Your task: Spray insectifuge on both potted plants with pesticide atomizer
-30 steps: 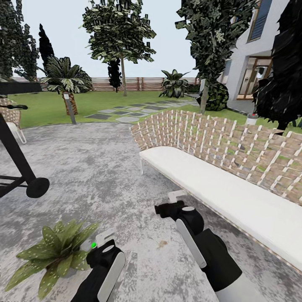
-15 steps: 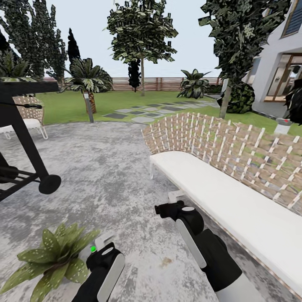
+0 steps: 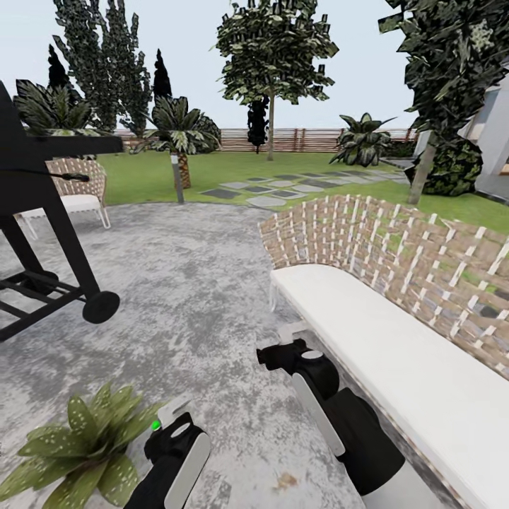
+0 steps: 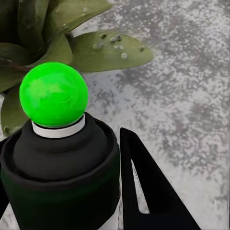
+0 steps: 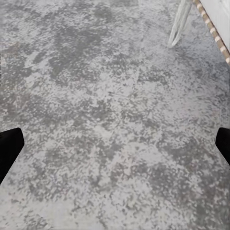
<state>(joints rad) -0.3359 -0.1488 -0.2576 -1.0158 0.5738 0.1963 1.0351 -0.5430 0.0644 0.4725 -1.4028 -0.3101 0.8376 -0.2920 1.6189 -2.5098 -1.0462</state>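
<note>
My left gripper (image 3: 167, 420) is shut on the pesticide atomizer (image 4: 57, 163), a dark green bottle with a black neck. Its spray head (image 4: 53, 94) is a bright green ball, seen as a green dot (image 3: 155, 425) in the head view. Just beyond the nozzle stands a potted plant (image 3: 78, 449) with broad green white-speckled leaves (image 4: 108, 50), low on the stone patio (image 3: 198, 283). One black finger (image 4: 148, 191) presses the bottle's side. My right gripper (image 3: 276, 351) hangs open over bare stone, its fingertips (image 5: 8, 148) far apart. The thinner-leaved potted plant is out of view.
A long wicker bench with a white cushion (image 3: 396, 339) runs along the right, close to my right arm. A black wheeled grill (image 3: 42, 212) stands at the left, with a wicker chair (image 3: 74, 187) behind it. Lawn, trees and a slatted fence (image 3: 318, 139) lie beyond.
The whole picture has slid right and slightly down, so the camera has turned left. The grill and wicker chair have come further into view. Both arms keep their pose.
</note>
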